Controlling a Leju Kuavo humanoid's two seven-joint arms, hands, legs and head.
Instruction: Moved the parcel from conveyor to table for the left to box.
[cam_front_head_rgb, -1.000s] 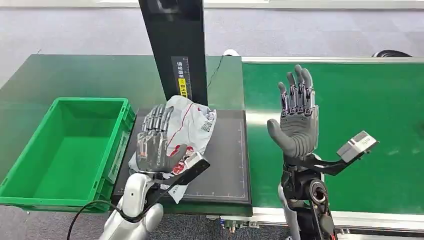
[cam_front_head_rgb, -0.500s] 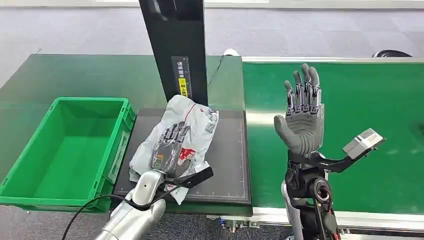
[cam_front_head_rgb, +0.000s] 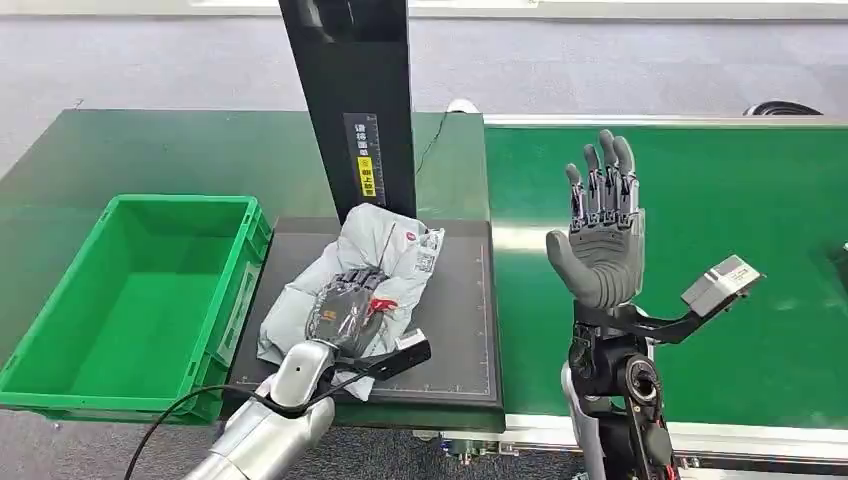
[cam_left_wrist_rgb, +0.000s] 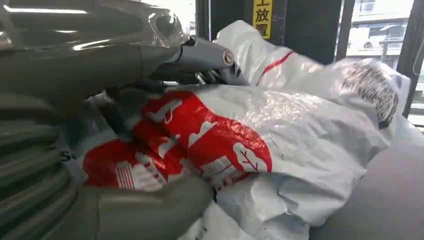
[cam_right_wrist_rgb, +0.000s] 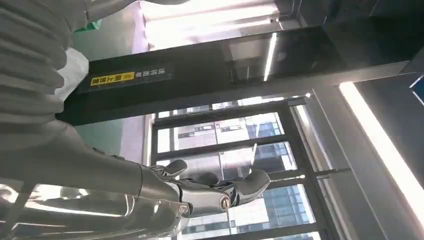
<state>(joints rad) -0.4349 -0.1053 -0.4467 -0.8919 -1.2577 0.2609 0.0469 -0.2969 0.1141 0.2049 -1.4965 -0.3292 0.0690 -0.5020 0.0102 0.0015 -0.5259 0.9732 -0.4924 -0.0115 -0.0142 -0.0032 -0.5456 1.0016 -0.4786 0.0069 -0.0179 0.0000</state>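
Note:
The parcel (cam_front_head_rgb: 385, 250), a crumpled white plastic mailer with red print, lies on the black mat (cam_front_head_rgb: 455, 330) of the table, in front of the black post (cam_front_head_rgb: 350, 100). My left hand (cam_front_head_rgb: 345, 308) lies on its near half and grips it. In the left wrist view the fingers (cam_left_wrist_rgb: 200, 55) press on top of the parcel (cam_left_wrist_rgb: 300, 130) and the thumb (cam_left_wrist_rgb: 150, 205) closes on the bag from below. My right hand (cam_front_head_rgb: 598, 240) stands upright over the green conveyor (cam_front_head_rgb: 720, 220), palm toward me, fingers spread and holding nothing; its fingers (cam_right_wrist_rgb: 200, 192) show against windows in the right wrist view.
An empty green crate (cam_front_head_rgb: 140, 300) stands to the left of the mat, its rim close beside the parcel. The black post rises right behind the parcel. The conveyor belt stretches bare to the right, and a dark green table surface lies behind the crate.
My left hand came down from upright onto the parcel and closed on it; the parcel bunched up and shifted slightly. The right hand stayed raised, drifting a little to the right.

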